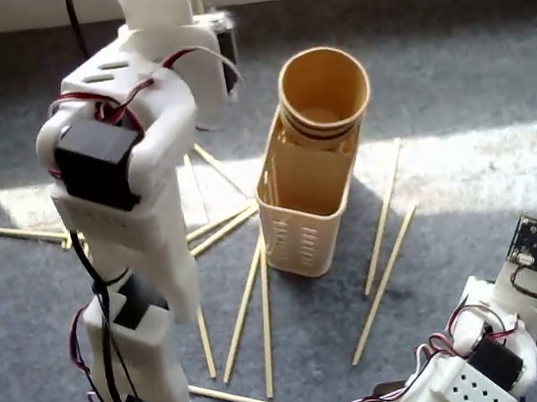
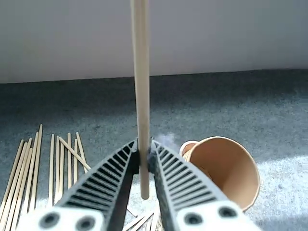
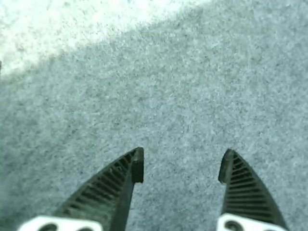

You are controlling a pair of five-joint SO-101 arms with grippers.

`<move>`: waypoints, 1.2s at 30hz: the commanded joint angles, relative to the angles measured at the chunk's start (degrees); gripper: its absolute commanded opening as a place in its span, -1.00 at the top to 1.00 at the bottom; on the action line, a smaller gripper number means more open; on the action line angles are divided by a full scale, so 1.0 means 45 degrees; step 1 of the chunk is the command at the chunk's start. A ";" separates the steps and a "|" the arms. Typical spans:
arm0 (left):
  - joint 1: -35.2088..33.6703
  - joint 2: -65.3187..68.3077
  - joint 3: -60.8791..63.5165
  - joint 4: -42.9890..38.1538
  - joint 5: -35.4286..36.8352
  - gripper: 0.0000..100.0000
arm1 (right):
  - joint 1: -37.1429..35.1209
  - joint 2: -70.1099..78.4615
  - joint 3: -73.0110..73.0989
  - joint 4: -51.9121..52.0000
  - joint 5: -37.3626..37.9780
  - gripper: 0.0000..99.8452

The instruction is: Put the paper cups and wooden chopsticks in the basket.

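One chopstick [image 2: 140, 72] is pinched by the left pincer [image 2: 144, 143]; right pincer [image 3: 183, 159] gapes.

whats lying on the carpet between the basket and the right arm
Two wooden chopsticks lie there, between the basket and the right arm, in the high view.

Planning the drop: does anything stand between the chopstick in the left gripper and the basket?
Nothing visible lies between them, but the stacked paper cups fill much of the basket; the chopstick in the left gripper would likely have to slip beside them.
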 commanded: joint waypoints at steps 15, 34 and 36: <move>0.2999 0.0752 -0.0479 0.0020 0.0391 0.99 | -0.0049 0.0107 0.1651 0.0068 -0.0098 0.49; 0.3370 0.0654 0.0713 0.0039 0.0684 0.96 | -0.0049 0.0107 0.1651 0.0068 -0.0098 0.49; 0.3155 0.0654 0.0713 0.0039 0.0703 0.88 | -0.0049 0.0107 0.1651 0.0068 -0.0098 0.49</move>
